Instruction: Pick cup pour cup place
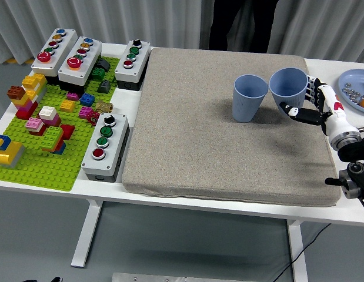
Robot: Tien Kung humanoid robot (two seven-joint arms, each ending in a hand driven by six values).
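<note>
In the right part of the frame the right hand [313,104] has its fingers wrapped around the held cup [289,87], which hangs above the grey mat [217,135]. Its rim touches, or nearly touches, the rim of the standing cup [249,98] just to its left. The held cup's long axis leans leftward, mouth up and toward that cup, which stands upright and open. Pouring, I judge, needs further leftward tilt. Of the left hand only fingertips show, at the bottom left edge.

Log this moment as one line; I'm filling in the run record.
phase: pour approach | right hand: shut on held cup, lifted, tilted toward standing cup | left hand: only fingertips in view, bottom left edge | mat: under both
</note>
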